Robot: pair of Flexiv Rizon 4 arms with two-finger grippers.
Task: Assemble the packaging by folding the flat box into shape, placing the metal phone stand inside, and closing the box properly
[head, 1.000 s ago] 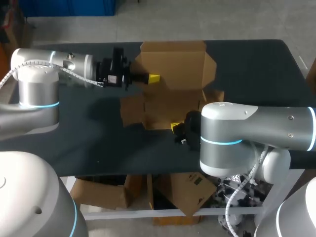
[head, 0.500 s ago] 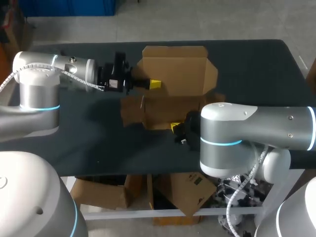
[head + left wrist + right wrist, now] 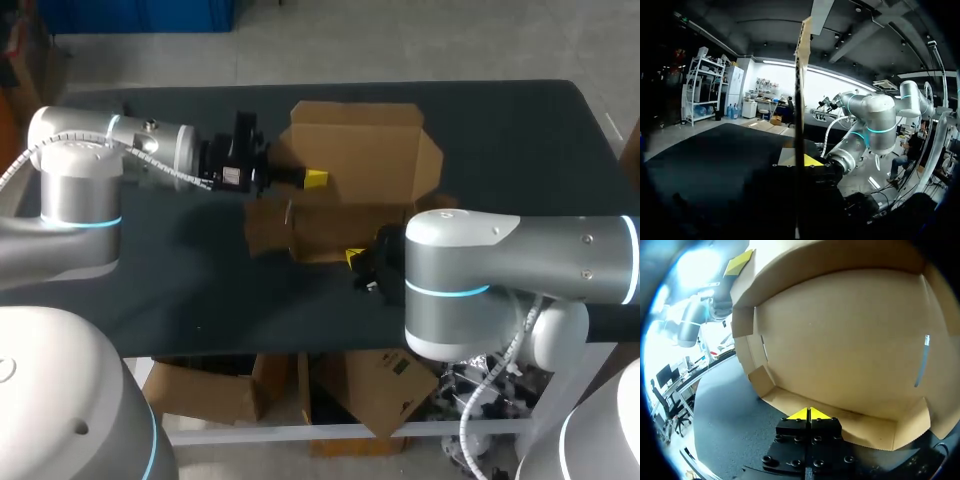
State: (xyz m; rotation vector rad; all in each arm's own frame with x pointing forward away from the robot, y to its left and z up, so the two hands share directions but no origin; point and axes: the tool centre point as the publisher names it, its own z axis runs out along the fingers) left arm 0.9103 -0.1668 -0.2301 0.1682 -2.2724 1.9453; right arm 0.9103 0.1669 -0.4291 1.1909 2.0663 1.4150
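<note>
**Cardboard box, partly folded, with two grippers in attendance**

Item: one brown cardboard box [image 3: 355, 150], set on the dark table [image 3: 500, 130], with its broad lid panel raised and its side flaps spread.

Left gripper [image 3: 315, 179]: held at the box's left side, against the raised panel. That panel is seen edge-on in the left wrist view. Whether the panel is clamped cannot be told.

Right gripper [image 3: 810, 414]: placed at the box's near wall, with its yellow tips pressed together and nothing gripped between them.
</note>
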